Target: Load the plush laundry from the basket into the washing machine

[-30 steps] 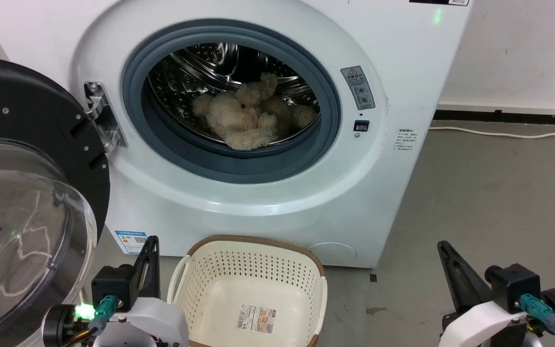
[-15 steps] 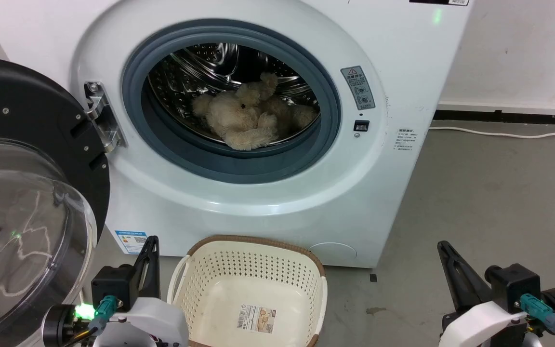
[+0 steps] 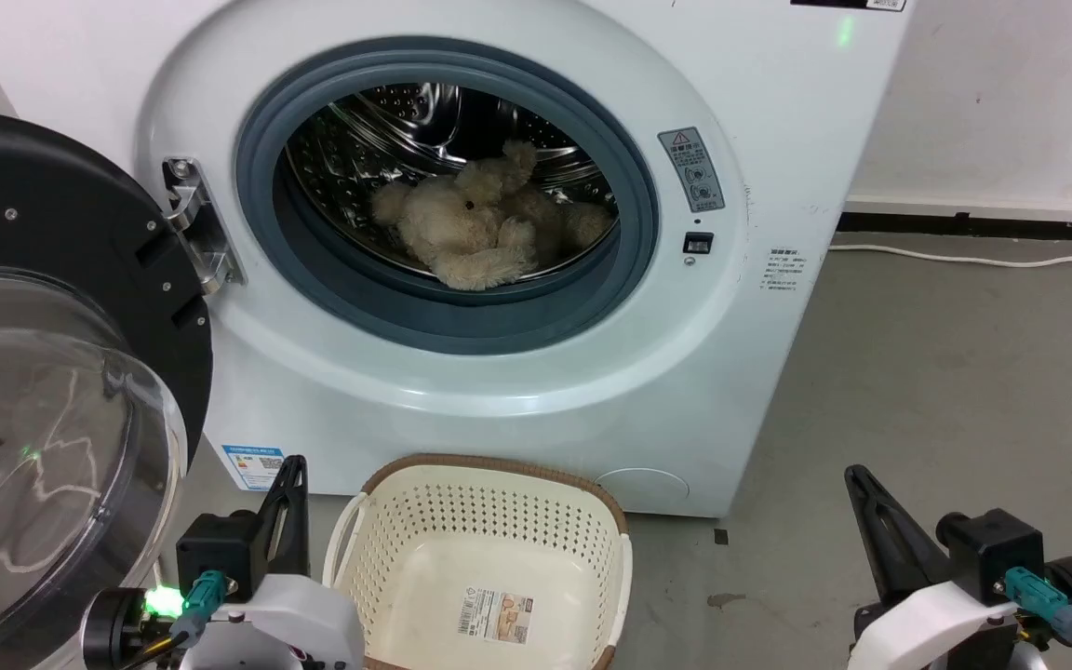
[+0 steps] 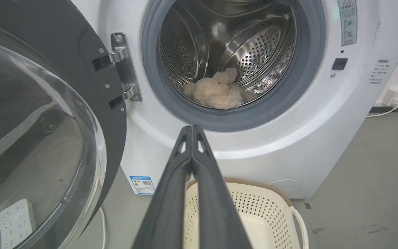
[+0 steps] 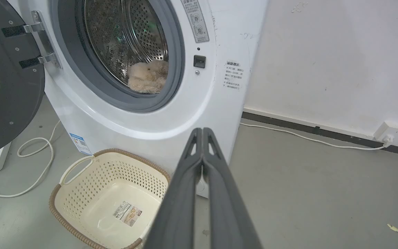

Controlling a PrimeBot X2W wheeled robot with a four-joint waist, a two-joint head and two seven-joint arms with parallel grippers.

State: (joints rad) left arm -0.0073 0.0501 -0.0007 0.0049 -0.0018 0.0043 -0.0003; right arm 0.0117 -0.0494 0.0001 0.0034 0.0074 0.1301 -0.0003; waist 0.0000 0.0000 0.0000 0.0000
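Beige and curly, the bear (image 3: 466,228) lies inside the steel drum (image 3: 378,121) of the washer (image 3: 517,400), low at its front, just behind the grey ring (image 3: 462,321). The cream basket (image 3: 499,462) stands on the floor against the washer's foot and holds nothing but a sticker (image 3: 496,616) on its bottom, so I judge the loading itself as done. Both jaws are closed on nothing, their dark fingers pressed together, low and near on either side of the basket. From them the bear is far and higher up: a little to the right of the left jaws, and clearly to the left of the right jaws, so the left arm is the nearer one. The bear's long axis runs about left to right across the drum mouth. If a move is left, it is probably to shut the door (image 3: 52,279), which hangs wide open at the left, just beside the left arm. The right wrist view shows a white cable (image 5: 29,166) looped on the floor left of the basket and a wall socket (image 5: 390,129) at the far right. In the left wrist view the fingers hide most of the basket's bottom.
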